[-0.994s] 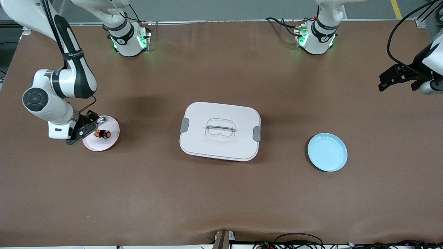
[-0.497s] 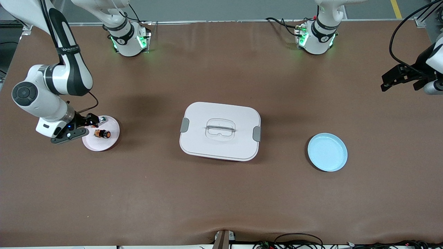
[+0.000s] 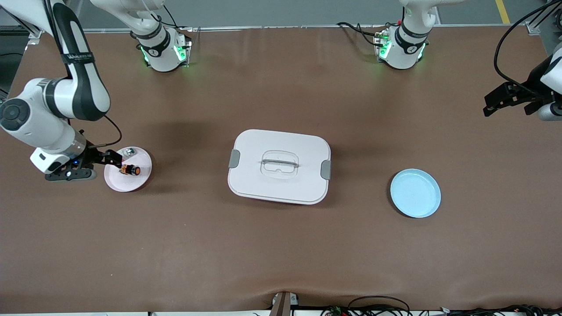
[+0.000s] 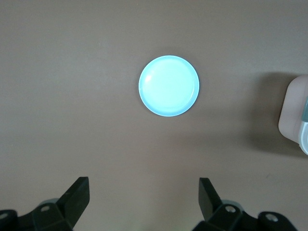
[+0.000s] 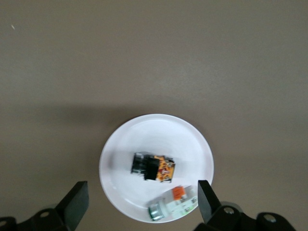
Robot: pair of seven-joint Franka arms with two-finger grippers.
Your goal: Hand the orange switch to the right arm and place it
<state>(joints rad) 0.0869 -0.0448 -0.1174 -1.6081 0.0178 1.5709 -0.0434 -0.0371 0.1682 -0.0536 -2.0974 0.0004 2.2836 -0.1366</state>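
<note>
The orange switch lies on its side on the pale pink plate near the right arm's end of the table. In the right wrist view the switch is in the middle of the plate. My right gripper is open and empty over the plate's edge; in its own view the fingers stand wide apart, clear of the switch. My left gripper is open and empty, up by the left arm's end of the table; its own view shows the light blue plate beyond the fingers.
A pale silvery piece with a red bit lies on the same pink plate beside the switch. A white lidded box stands mid-table. A light blue plate sits toward the left arm's end.
My right gripper has risen a little over the pink plate. The switch stays on the plate. The left gripper has barely moved.
</note>
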